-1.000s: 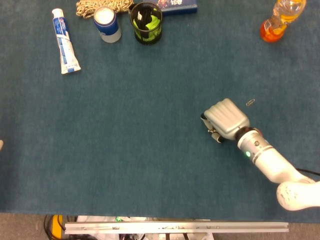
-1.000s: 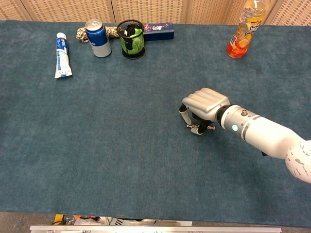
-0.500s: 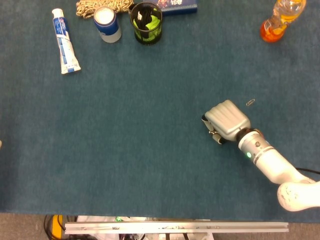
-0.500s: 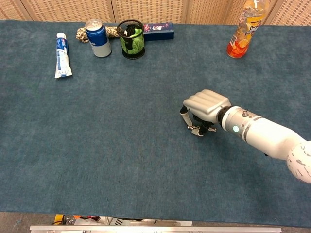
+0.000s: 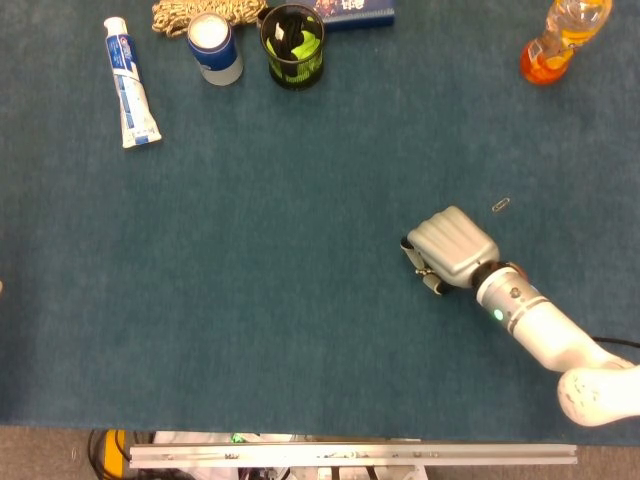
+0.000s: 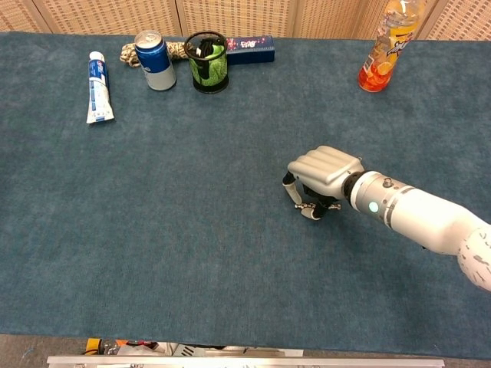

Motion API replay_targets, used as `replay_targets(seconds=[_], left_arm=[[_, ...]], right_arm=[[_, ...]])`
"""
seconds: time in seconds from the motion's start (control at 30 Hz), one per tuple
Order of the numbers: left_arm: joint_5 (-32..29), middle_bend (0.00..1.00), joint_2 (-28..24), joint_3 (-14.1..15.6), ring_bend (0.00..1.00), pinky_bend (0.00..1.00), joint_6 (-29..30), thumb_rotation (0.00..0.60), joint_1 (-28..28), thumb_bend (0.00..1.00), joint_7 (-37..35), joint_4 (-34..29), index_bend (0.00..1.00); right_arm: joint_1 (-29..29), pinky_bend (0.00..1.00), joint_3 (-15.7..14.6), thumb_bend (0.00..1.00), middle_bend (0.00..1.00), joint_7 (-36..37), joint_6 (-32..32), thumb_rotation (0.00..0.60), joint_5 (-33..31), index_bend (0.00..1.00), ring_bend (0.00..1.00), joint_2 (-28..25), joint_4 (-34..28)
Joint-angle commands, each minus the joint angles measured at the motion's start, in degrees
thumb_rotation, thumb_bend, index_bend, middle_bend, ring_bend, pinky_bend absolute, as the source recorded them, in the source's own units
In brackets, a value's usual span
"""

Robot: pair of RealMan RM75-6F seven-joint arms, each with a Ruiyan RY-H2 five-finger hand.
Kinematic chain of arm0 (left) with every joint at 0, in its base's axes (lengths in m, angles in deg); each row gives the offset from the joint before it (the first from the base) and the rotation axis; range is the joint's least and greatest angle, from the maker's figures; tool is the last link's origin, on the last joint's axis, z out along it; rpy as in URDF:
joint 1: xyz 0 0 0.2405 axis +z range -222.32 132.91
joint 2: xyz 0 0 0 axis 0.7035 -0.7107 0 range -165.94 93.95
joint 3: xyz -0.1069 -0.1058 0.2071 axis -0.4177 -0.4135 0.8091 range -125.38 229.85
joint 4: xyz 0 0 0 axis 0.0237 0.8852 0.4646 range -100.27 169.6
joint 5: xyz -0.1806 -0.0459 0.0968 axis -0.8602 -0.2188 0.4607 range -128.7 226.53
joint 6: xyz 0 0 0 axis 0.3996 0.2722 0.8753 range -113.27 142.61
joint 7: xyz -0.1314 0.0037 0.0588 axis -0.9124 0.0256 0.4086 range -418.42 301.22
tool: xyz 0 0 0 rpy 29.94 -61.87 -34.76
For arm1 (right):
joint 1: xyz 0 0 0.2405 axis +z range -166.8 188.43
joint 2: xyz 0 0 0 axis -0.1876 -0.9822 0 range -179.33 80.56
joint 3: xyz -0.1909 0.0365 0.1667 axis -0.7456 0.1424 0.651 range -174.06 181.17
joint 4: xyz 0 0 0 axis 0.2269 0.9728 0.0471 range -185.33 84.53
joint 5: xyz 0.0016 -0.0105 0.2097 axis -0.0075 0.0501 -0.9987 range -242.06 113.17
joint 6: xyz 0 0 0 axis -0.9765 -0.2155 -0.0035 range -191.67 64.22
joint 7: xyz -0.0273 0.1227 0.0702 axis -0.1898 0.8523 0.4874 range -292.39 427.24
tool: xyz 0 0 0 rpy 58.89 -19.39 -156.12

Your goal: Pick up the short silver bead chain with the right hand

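My right hand [image 5: 452, 247] [image 6: 322, 175] hovers palm-down over the blue table cloth at centre right, its fingers curled under with the tips [image 6: 310, 207] at the cloth. In the chest view a small silvery bit, the short silver bead chain [image 6: 313, 205], shows pinched between the thumb and a fingertip. The rest of the chain is hidden under the hand, and the head view shows only a small bit of the chain between the fingers. Only a tip of my left hand shows, at the left edge of the head view.
A small paper clip [image 5: 501, 205] lies just beyond the hand. Along the far edge stand a toothpaste tube [image 5: 130, 84], a can [image 5: 214, 48], a green mesh cup [image 5: 292, 45], a coiled rope [image 5: 182, 12], a blue box [image 6: 251, 48] and an orange drink bottle [image 5: 556, 41].
The right hand has drawn back a little toward me, its fingers curling in tighter at the cloth. Nothing else has moved.
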Motion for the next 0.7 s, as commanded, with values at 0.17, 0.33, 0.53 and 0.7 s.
replay_targets(seconds=[0.17, 0.33, 0.53, 0.7], left_arm=[[0.2, 0.0, 0.0, 0.0, 0.0, 0.0, 0.2, 0.6, 0.1, 0.17, -0.1, 0.1, 0.0], [0.1, 0.0, 0.0, 0.0, 0.0, 0.0, 0.3, 0.6, 0.2, 0.17, -0.1, 0.0, 0.0], [0.3, 0.0, -0.5, 0.0, 0.0, 0.0, 0.7, 0.6, 0.3, 0.17, 0.2, -0.6, 0.0], [0.3, 0.0, -0.8, -0.1, 0.0, 0.0, 1.1, 0.6, 0.5, 0.17, 0.5, -0.9, 0.0]], right_arm=[[-0.4, 1.0, -0.1, 0.53, 1.0, 2.0, -0.7, 0.6, 1.6, 0.65, 1.0, -1.2, -1.2], [-1.2, 1.0, 0.0, 0.54, 1.0, 4.3, -1.6, 0.6, 3.0, 0.66, 1.0, -3.0, -2.3], [-2.8, 1.0, 0.5, 0.54, 1.0, 8.4, -3.4, 0.6, 6.6, 0.66, 1.0, -6.6, -4.4], [-4.4, 1.0, 1.3, 0.54, 1.0, 12.1, -5.5, 0.6, 10.2, 0.66, 1.0, -9.4, -5.2]])
